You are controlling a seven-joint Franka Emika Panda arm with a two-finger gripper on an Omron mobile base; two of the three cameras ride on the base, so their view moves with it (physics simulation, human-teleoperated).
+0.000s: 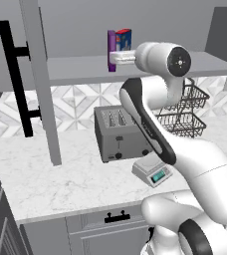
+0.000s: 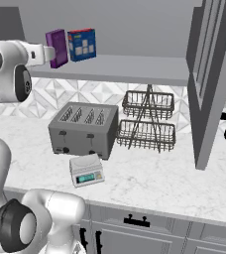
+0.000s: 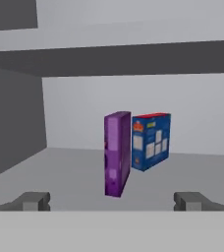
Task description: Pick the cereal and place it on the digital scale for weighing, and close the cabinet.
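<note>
The cereal (image 3: 117, 153), a thin purple box, stands upright on the shelf of the open cabinet (image 2: 115, 68); it also shows in the base views (image 1: 111, 46) (image 2: 56, 47). My gripper (image 3: 112, 201) is open, level with the box and a short way in front of it, with both fingertips (image 3: 34, 201) spread wide and nothing between them. The hand (image 1: 121, 57) (image 2: 39, 53) reaches in at shelf height. The digital scale (image 1: 153, 172) (image 2: 86, 170), with its teal display, sits on the counter in front of the toaster. Both cabinet doors stand swung open.
A blue box with a red top (image 3: 151, 141) (image 2: 82, 44) stands just to the right of the cereal. The grey toaster (image 1: 119, 132) and a two-tier wire rack (image 2: 147, 121) stand on the marble counter (image 1: 60, 174). Black bar handle (image 1: 15, 74) at left.
</note>
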